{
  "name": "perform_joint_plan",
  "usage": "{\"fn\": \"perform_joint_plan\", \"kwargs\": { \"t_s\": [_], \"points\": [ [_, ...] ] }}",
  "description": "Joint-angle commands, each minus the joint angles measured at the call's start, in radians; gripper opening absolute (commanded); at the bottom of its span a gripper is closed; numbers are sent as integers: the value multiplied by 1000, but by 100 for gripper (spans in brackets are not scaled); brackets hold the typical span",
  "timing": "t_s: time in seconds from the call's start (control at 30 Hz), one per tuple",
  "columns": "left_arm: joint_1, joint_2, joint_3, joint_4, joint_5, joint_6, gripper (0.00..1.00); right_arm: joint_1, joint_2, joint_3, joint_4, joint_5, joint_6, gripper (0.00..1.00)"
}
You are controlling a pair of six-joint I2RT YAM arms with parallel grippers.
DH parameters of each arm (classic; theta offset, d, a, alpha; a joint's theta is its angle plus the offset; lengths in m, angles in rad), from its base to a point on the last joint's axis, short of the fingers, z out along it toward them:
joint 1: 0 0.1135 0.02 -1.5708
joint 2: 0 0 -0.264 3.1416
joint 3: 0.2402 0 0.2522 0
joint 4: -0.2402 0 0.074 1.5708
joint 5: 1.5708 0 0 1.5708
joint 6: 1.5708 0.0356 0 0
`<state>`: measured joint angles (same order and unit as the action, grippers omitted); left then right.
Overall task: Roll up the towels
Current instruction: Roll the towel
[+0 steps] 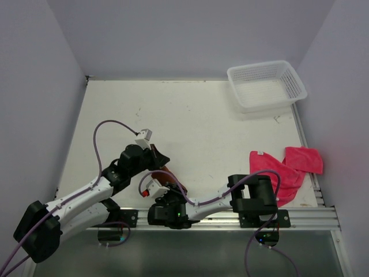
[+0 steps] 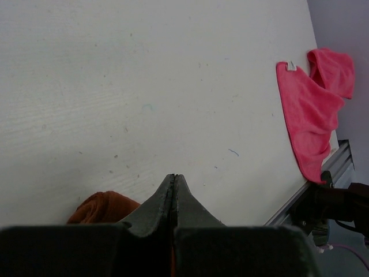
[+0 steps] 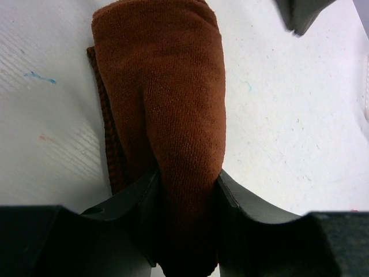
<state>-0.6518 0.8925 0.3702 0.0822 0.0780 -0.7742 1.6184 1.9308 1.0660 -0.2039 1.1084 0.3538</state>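
right hand [image 3: 187, 179] clamped round rolled rust-brown terry towel [image 3: 167, 86], left hand [image 2: 174, 179] clenched empty just beside it, crumpled bright pink towel [image 1: 285, 170] at 3 o'clock, white mesh basket [image 1: 297, 78] at 1 o'clock

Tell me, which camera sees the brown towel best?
The right wrist camera. There the brown towel fills the middle, squeezed in the right gripper. The left wrist camera catches only a lump of it at the bottom edge. From the top camera the arms hide nearly all of it.
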Motion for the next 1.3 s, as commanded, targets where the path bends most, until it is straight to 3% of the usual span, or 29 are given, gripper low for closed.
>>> {"fn": "perform_joint_plan", "kwargs": {
  "t_s": [0.0,0.23,0.37,0.43,0.57,0.63,0.8,0.93,1.03,1.27],
  "points": [
    [-19,81,-46,97,65,12,0,0,23,17,-26,7,-4,40],
    [-29,184,-157,209,117,-20,0,-5,5,-6,-14,4,-7,46],
    [-31,163,-197,189,98,-20,0,-31,-45,-43,20,-76,19,54],
    [-31,154,-209,185,92,-22,0,-48,-113,-79,79,-122,7,63],
    [-29,160,-249,195,92,-31,0,-123,-213,-103,135,-485,-16,75],
    [-31,161,-266,215,91,-43,0,-165,-263,-109,115,-556,0,77],
    [-31,131,-303,225,75,-59,0,-253,-406,-181,165,-810,77,80],
    [-31,118,-310,212,60,-57,0,-311,-481,-218,181,-913,145,81],
    [-31,118,-313,211,55,-57,0,-348,-529,-260,213,-964,218,81],
    [-32,106,-315,223,69,-65,0,-380,-507,-314,215,-982,270,71]
  ]
}}
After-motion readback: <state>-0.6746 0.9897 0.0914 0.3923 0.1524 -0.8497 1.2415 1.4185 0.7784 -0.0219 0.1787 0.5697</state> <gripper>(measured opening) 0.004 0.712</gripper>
